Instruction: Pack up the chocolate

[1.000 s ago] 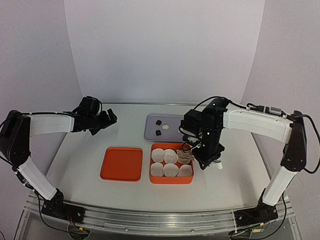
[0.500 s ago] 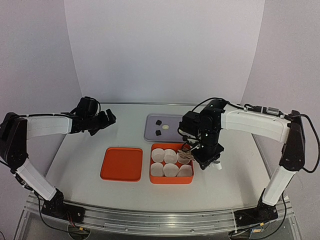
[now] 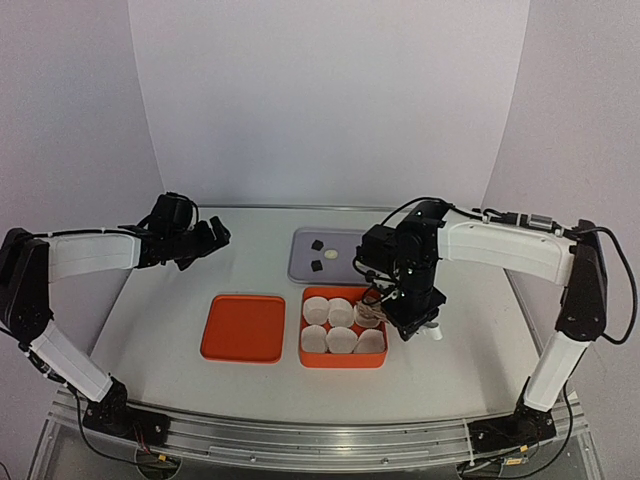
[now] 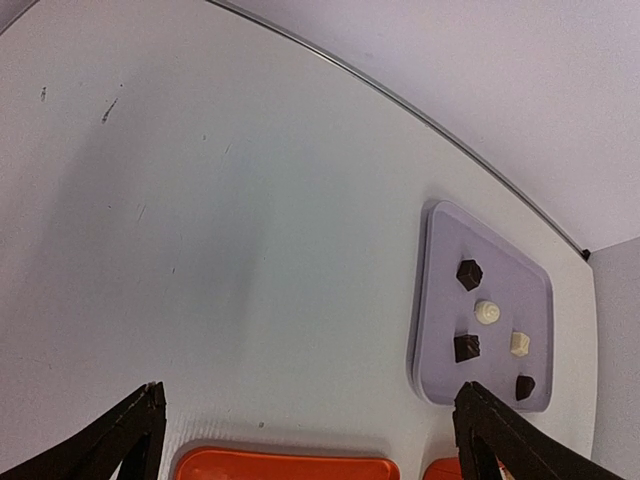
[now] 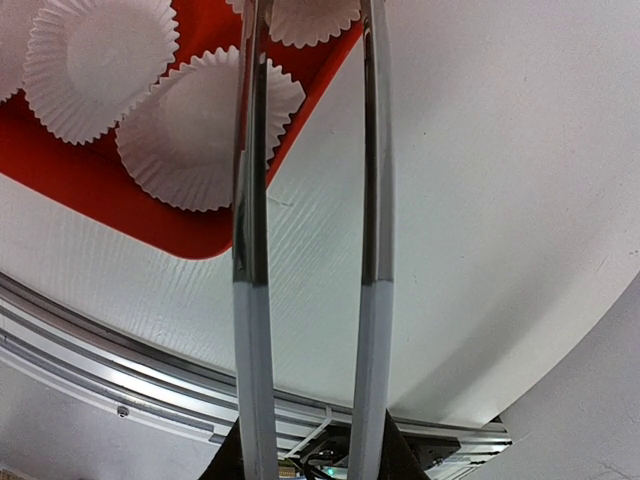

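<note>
Progress: you have five chocolates [image 4: 487,312] left on the tray [image 4: 440,250], frame right; cups [image 3: 341,339] look empty; left gripper [image 3: 213,236] spread, right gripper [image 3: 415,320] pinching tongs [image 5: 375,200].

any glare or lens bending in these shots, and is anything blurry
Right wrist view: bright glare streaks run down the shiny metal fingers, and the table edge bows. Left wrist view: the table's far edge curves too, but the chocolates on the purple tray look sharp. Top view: soft even light, only faint shadows.
</note>
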{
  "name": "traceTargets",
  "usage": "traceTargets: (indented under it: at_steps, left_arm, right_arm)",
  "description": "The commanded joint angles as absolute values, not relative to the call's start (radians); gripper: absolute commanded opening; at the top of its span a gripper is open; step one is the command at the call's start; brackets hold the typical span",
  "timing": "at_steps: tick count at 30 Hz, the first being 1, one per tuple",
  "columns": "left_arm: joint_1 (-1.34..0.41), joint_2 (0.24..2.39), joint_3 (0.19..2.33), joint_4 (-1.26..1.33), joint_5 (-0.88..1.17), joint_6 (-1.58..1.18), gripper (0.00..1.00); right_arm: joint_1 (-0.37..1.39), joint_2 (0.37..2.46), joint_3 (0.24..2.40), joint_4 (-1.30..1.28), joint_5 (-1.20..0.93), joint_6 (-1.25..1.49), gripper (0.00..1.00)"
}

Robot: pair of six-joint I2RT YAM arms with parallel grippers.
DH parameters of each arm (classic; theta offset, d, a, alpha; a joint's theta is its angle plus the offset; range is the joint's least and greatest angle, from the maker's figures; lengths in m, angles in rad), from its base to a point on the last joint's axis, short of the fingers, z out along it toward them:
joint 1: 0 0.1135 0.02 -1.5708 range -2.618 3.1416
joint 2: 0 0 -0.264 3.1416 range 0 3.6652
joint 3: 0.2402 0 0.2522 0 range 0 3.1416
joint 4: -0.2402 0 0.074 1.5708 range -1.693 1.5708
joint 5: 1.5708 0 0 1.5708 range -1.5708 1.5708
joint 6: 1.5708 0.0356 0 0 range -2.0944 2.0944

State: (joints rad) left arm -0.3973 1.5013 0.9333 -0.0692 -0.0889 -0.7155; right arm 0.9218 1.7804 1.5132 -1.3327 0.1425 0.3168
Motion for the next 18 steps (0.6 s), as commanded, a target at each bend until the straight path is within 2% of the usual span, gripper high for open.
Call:
traceTargets:
  at_steps: [1,4,12,18]
  left_arm:
    - [-0.391,1.459,0.921,-0.049,-0.112,-0.727,1.00]
    - [-0.392,1.457,0.922,-0.049,-0.113,-0.727,1.00]
    - [-0.392,1.452,0.921,-0.049,-0.119,-0.729,1.00]
    - [-0.391,1.443,0.915,-0.049,-0.124,-0.732,1.00]
  right_arm:
    - [0.927,1.781,1.552,-1.398,0.166,0.340,0.19]
    - [0.928,1.777,1.553,-1.397,0.169,0.343,0.24]
    - [0.928,1.775,1.553,-1.398,0.151,0.342,0.31]
    - [0.928,1.773,1.555,-1.399,0.155,0.341,0.32]
